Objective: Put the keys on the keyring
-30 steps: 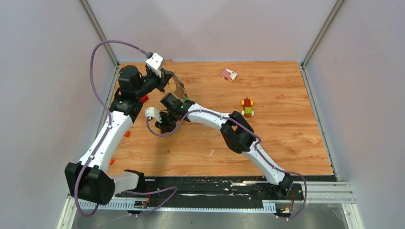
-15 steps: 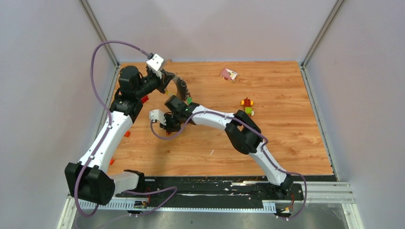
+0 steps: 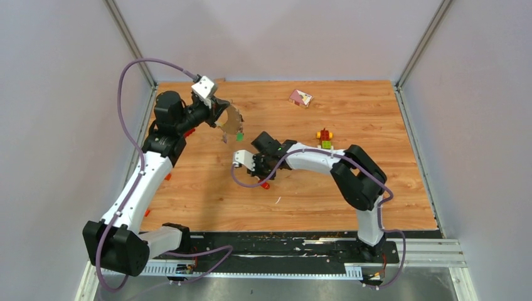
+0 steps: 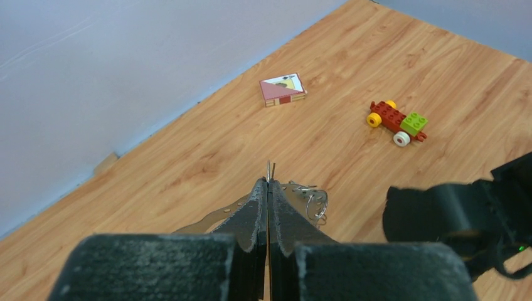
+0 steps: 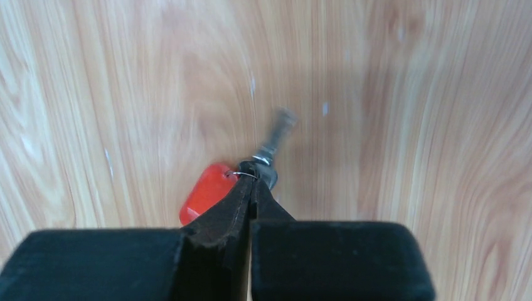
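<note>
The right gripper (image 5: 251,183) pinches the red-tagged key (image 5: 204,195) by its small wire loop near the middle of the table (image 3: 389,119), blade pointing away from the jaws. The keyring (image 3: 233,120) hangs toward the far-left corner, clamped in the tightly closed left gripper (image 4: 268,187).

The left arm (image 3: 141,182) and right arm (image 3: 313,160) are wearing white shells between bulky black joints. A lilac cable (image 3: 123,94) is running along each one and looping free. White camera boxes (image 3: 202,86) are sitting at the wrists. The fingers (image 4: 251,216) are showing as matte black wedges, tapered, with dusty, scuffed edges.
</note>
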